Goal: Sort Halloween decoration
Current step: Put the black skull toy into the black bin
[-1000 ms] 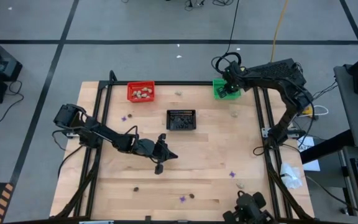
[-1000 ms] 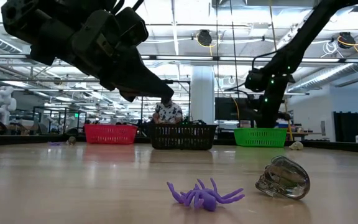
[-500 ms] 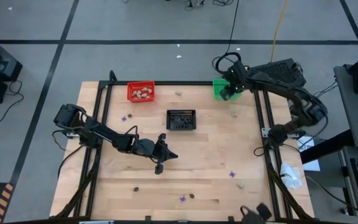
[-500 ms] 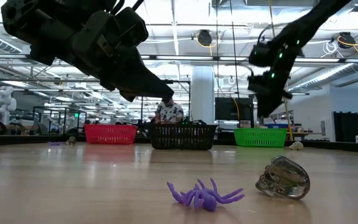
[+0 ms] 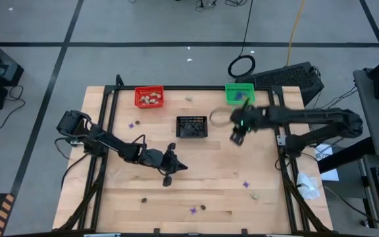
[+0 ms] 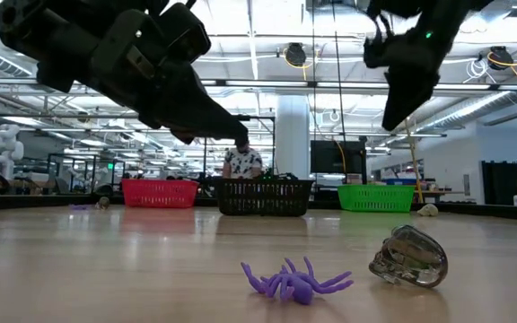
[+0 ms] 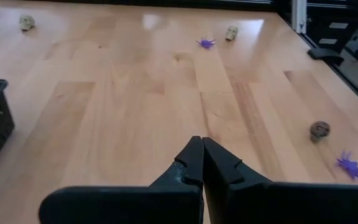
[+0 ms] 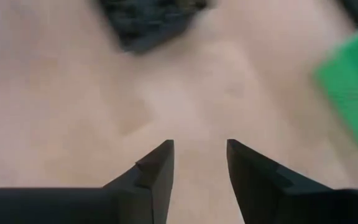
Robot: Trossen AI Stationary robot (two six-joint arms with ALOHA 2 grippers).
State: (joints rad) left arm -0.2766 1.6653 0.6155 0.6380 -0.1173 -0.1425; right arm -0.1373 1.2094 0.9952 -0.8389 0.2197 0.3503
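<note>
Halloween decoration lies scattered on the wooden table: a purple spider (image 6: 294, 280) and a dark skull (image 6: 408, 256) by the near edge, another purple spider (image 5: 245, 185), a third (image 5: 131, 124), and a pale lump (image 5: 189, 99) at the far side. My left gripper (image 5: 173, 168) is shut above the table's middle, holding nothing; it also shows in its own wrist view (image 7: 202, 142). My right gripper (image 8: 199, 149) is open and empty. It hangs blurred above the table (image 5: 237, 135), between the black basket (image 5: 191, 126) and the green basket (image 5: 239, 92).
A red basket (image 5: 149, 97) with pale lumps stands at the far left. The black basket sits mid-table toward the far edge, and the green basket is at the far right. Brown bits (image 5: 144, 199) lie near the front edge. A black metal frame (image 5: 110, 118) borders the table.
My right gripper has left the green basket at the far right. It has swung fast toward the near edge and the table's middle, rising as it went, and now hangs to the right of the black basket. The trinkets on the table have not moved.
</note>
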